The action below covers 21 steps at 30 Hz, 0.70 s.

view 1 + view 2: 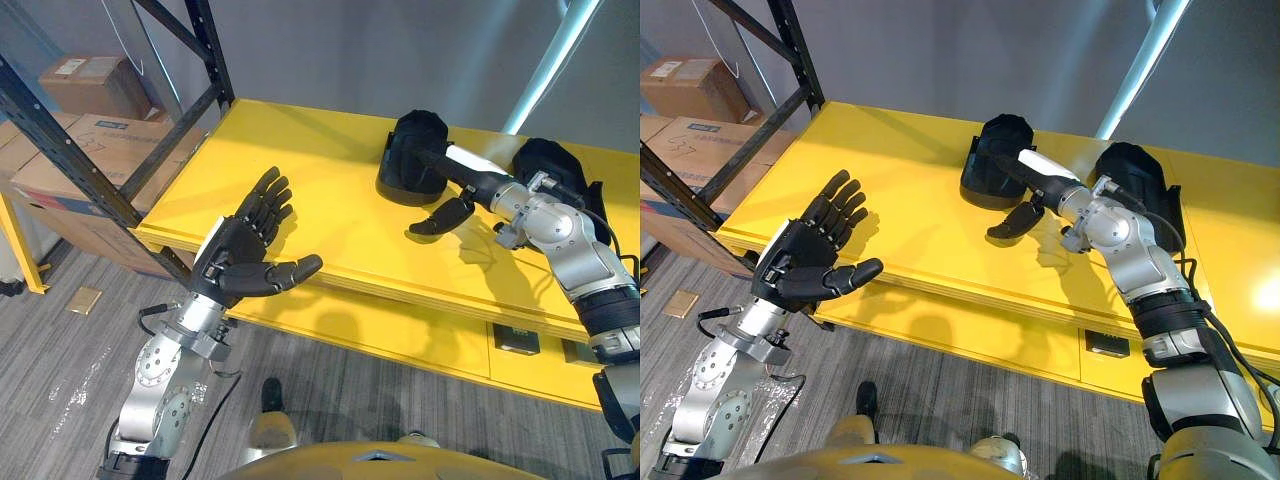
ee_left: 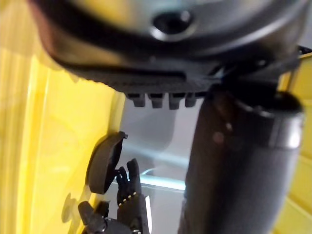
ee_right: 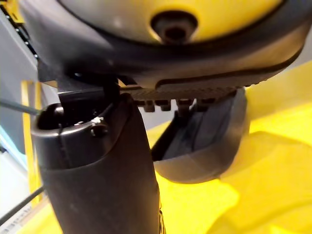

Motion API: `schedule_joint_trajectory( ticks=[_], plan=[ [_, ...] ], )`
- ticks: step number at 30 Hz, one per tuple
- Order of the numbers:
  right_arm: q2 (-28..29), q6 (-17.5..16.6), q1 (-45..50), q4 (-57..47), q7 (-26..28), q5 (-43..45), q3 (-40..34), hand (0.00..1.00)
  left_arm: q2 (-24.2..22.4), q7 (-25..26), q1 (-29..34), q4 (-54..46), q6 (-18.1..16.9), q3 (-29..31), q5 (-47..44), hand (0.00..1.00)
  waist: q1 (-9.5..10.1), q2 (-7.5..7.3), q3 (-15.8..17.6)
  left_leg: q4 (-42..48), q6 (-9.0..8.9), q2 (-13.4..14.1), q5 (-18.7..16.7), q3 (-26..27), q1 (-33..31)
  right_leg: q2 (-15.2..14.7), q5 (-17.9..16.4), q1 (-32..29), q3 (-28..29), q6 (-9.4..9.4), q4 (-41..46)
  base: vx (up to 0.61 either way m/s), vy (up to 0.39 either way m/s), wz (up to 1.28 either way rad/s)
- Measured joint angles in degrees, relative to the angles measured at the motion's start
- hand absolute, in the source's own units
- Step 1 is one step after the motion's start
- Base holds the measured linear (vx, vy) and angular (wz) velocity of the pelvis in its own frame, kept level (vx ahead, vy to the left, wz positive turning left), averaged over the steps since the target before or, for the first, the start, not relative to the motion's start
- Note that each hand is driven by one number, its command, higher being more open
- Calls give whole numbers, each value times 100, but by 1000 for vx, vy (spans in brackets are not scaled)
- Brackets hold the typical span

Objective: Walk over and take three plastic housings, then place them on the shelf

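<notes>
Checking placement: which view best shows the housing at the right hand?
Right eye view: the black housing sits whole on the yellow shelf, right hand at it. Left eye view matches; right wrist shows its near side, left wrist a far outline.

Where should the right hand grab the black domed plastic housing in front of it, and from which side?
Probably its near wall: the black domed plastic housing stands on the yellow shelf, with its rounded top under the right hand's straight fingers. Come from the robot's side, fingers over the top, thumb on the near wall.
</notes>
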Motion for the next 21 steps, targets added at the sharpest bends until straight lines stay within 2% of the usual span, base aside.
schedule_joint_trajectory(
  ticks=[4, 7, 8, 12, 21],
  plan=[
    [-84, 10, -242, 8, 331, 67, 207, 100, 0, -2, 3, 2, 0, -35, 1, 100, 11, 15, 51, 0, -8, 1, -27, 1, -22, 5, 1, -5, -8, 0, -43, -69, 10, 0],
    [-87, 7, -360, 17, 613, 282, 278, 100, 1, -4, 2, 2, 0, -29, 0, 100, 23, -32, 80, 1, -11, -10, -13, -9, -61, 5, 23, -14, -30, 23, -64, 1, 0, 3],
    [-87, 6, -425, 31, 722, 292, 345, 100, 3, -5, 2, 2, 0, -28, 0, 100, 24, -56, 95, 2, 39, -20, 27, -34, -85, 2, 31, -19, -43, 30, -65, 14, -6, 8],
    [-90, -152, -453, 236, 878, 331, 448, 100, 5, -16, -10, 2, 1, -26, -1, 100, 120, -122, 137, 3, 46, -57, 52, -49, -91, -30, 34, -6, -67, 35, -62, 27, -10, 5],
    [-355, -265, -649, 410, 1181, 333, 773, 100, 4, -49, -10, 3, 1, -33, -4, 100, 152, -93, 155, 0, 0, -69, 32, -63, -91, -54, 3, -1, -100, 1, 16, -42, -1, 2]
  ],
)
